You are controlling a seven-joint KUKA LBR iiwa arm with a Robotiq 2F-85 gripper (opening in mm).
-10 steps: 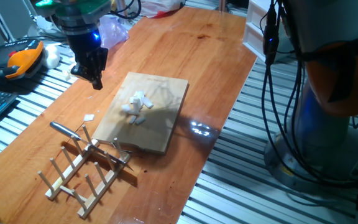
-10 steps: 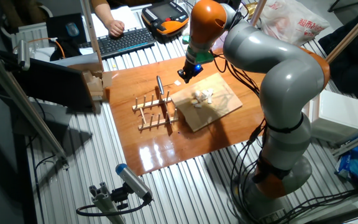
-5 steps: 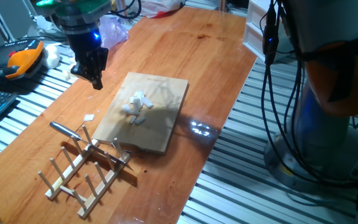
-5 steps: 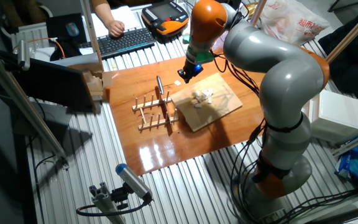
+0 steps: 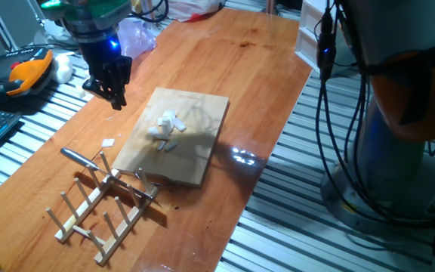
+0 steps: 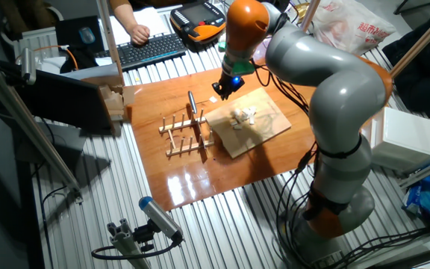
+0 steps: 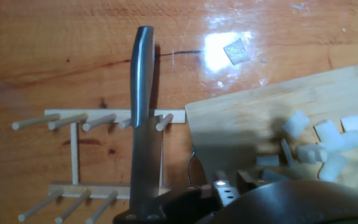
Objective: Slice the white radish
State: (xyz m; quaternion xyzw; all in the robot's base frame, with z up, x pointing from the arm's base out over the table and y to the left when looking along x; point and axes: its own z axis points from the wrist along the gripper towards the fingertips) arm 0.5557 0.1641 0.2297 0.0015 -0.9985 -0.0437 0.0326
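Gripper (image 5: 115, 97) hangs above the bare wooden table (image 5: 232, 68), off the far-left corner of the cutting board (image 5: 176, 140) and not over it. Fingers point down with tips together, or nearly so; nothing seen between them. From these views I cannot tell whether the jaws are fully closed. A blue light glows on the gripper body in both fixed views.

White radish (image 5: 167, 128): already in several small white pieces, clustered near the middle of the cutting board. In the hand view the white radish (image 7: 319, 146) shows as flat rectangular bits and little chunks, some touching one another, all but one on the board's surface. One separate white chip (image 5: 108, 142) lies on the table just off the board's left edge; in the hand view it sits in a bright glare patch (image 7: 235, 51).

Knife (image 7: 142, 118): rests across the pegs of the wooden peg rack (image 5: 104, 204), blade over the rack, silver handle at the top of the hand view. Rack stands at the near-left part of the table, its end just beside the board's near corner.

Writing: red print on a plastic bag (image 6: 353, 26) beyond the table's edge, too small to read. Teach pendant (image 5: 21, 72), orange and black, lies off the table's left side; no legible label.
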